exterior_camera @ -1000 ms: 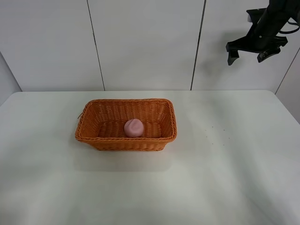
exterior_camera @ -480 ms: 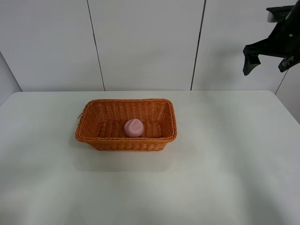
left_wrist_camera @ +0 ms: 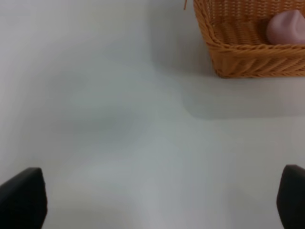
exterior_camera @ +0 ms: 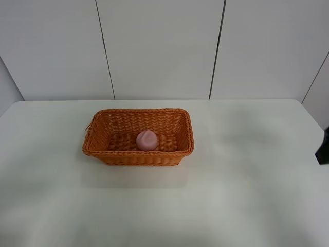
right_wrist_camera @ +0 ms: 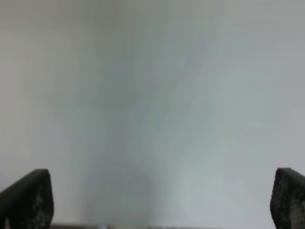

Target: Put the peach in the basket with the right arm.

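Note:
The pale pink peach lies inside the orange-brown wicker basket in the middle of the white table. The left wrist view shows the basket's corner with the peach in it, far ahead of the left gripper, whose fingertips stand wide apart and open over bare table. The right gripper is open too, its fingertips spread over bare white surface. In the exterior high view only a dark sliver of the right arm shows at the right edge.
The white table spreads around the basket on all sides. Grey wall panels stand behind the table's far edge.
The right arm has swung from high at the upper right out past the right edge of the exterior high view. Peach and basket have not moved.

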Controlling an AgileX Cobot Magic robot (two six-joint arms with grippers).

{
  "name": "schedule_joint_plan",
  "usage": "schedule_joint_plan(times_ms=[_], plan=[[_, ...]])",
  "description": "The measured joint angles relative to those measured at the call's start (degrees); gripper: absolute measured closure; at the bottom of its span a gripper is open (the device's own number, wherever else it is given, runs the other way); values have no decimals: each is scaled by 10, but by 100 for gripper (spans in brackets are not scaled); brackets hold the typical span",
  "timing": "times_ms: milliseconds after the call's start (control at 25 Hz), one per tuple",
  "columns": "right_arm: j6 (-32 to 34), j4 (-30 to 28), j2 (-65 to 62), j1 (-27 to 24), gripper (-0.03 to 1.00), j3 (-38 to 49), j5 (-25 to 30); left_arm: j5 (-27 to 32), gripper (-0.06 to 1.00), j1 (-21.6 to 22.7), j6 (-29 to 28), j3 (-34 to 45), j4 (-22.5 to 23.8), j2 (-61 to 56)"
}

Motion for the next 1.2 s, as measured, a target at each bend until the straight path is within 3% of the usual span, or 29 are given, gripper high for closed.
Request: schedule_joint_plan(times_ms=[280, 480, 1200], plan=[[0, 20, -264, 0, 27, 171, -81, 0, -5, 0, 0, 0, 0, 0], [0, 20, -385, 0, 27, 208, -91, 0, -5, 0, 0, 0, 0, 0], [11, 16, -446, 28, 27, 209, -94, 0, -5, 0, 0, 0, 0, 0]])
